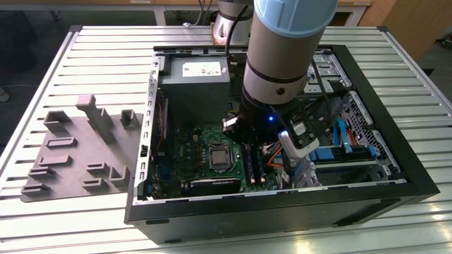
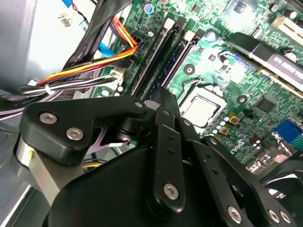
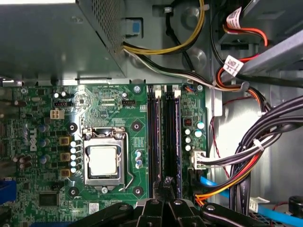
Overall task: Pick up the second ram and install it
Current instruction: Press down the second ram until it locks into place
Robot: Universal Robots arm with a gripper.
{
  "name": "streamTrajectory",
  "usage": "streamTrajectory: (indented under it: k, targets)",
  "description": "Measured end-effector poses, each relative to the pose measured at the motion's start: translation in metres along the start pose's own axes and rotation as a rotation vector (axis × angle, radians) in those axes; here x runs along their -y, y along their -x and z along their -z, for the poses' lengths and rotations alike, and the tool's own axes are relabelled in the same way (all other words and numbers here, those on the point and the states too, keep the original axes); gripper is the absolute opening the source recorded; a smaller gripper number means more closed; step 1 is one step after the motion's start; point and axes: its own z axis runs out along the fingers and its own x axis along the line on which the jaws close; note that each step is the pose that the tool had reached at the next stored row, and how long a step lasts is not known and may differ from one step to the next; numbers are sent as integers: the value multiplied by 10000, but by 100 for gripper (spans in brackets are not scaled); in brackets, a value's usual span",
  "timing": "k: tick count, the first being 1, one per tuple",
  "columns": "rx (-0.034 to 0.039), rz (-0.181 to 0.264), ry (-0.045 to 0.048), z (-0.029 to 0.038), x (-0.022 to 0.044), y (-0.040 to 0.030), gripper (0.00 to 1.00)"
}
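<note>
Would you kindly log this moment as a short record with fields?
setting: open computer case lying on a slatted table
arm: reaching down into the case, over the motherboard
gripper: directly above the memory slots, beside the processor socket
second ram: appears to stand in a slot under the gripper
cables: bundle beside the slots
tray: grey, with upright blocks, outside the case on the exterior view's left
</note>
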Motion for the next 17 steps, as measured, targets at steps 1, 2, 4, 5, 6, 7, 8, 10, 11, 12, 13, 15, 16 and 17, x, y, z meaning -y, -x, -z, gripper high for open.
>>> streamTrajectory:
  k: [1,2,4,5,6,7,8,10,11,12,13,15,16,17]
  targets:
    - [0,0,1,-1,-10,0,11]
    - [0,1,2,-1,-19,0,11]
    - [0,0,1,-2,-35,-1,11]
    - [0,0,1,-2,-43,-1,11]
    - [0,0,2,-2,-51,-1,11]
    - [0,0,1,-2,-59,-2,11]
    - [0,0,1,-2,-65,-2,11]
    - [0,1,1,-2,-72,-2,11]
    - [0,0,0,-2,-76,-2,11]
    - [0,0,-1,1,-81,-2,11]
    - [0,0,0,4,-85,-2,11]
    - [0,1,-1,12,-90,-2,11]
    - [0,0,1,14,-91,-3,11]
    - [0,0,1,14,-91,-3,11]
